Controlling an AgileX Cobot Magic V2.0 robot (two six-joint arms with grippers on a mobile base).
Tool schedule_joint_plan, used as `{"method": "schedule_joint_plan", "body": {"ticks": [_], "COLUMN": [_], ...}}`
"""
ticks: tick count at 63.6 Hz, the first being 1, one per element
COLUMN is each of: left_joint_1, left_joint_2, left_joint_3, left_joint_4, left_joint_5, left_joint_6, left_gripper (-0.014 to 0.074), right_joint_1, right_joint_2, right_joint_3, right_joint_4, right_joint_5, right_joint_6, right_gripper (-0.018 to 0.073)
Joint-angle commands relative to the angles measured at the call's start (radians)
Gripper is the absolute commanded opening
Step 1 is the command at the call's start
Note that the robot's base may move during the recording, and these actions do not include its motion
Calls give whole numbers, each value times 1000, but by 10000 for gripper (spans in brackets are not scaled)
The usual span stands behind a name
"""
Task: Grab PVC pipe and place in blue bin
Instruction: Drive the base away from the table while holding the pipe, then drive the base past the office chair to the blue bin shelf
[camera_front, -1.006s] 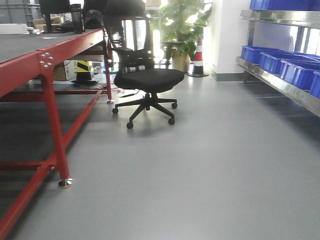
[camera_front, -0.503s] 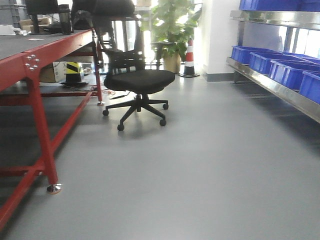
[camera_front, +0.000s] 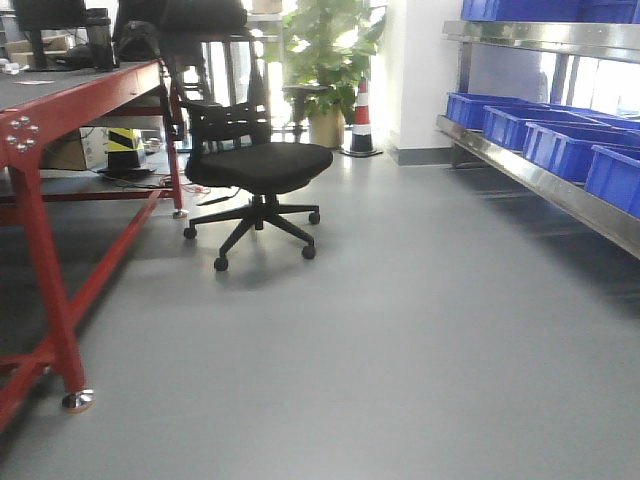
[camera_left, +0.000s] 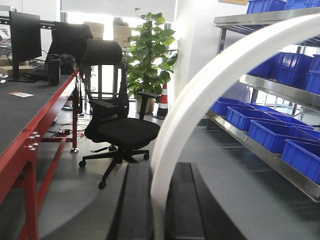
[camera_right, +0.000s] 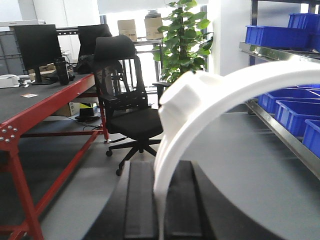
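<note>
A white curved PVC pipe (camera_left: 210, 85) rises from between the black fingers of my left gripper (camera_left: 159, 167), which is shut on it, and arcs up to the right. In the right wrist view a white curved PVC pipe (camera_right: 200, 100) with a wider socket end stands in my right gripper (camera_right: 161, 165), also shut on it. I cannot tell whether both hold the same piece. Several blue bins (camera_front: 560, 145) sit on the steel shelf at the right, also visible as blue bins (camera_left: 270, 132) and blue bins (camera_right: 295, 110). Neither gripper nor pipe shows in the front view.
A red-framed table (camera_front: 40, 250) runs along the left. A black office chair (camera_front: 255, 165) stands ahead on the grey floor. A potted plant (camera_front: 325, 60) and a traffic cone (camera_front: 361, 120) stand at the back. The steel shelf (camera_front: 540, 185) lines the right side.
In the front view the table, chair and shelf have slid leftward in the frame, and the table's near leg has come closer and lower.
</note>
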Motion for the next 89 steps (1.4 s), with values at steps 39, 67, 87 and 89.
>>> {"method": "schedule_joint_plan", "body": {"ticks": [39, 67, 87, 89], "left_joint_1": [-4, -4, -4, -4], "left_joint_2": [-5, -5, -5, -5], "left_joint_3": [-3, -3, -3, -3], "left_joint_4": [-4, -4, -4, -4], "left_joint_5": [-30, -30, -30, -30], "left_joint_6": [3, 3, 3, 3], "left_gripper": [-111, -111, -111, -111], "right_joint_1": [0, 0, 0, 0], "right_joint_2": [-5, -5, -5, -5], "right_joint_3": [2, 2, 2, 2], "right_joint_4": [-14, -14, -14, -14], "right_joint_5": [-26, -26, -24, -24], "right_joint_6": [-2, -2, -2, -2], "right_gripper": [-168, -168, -168, -168]}}
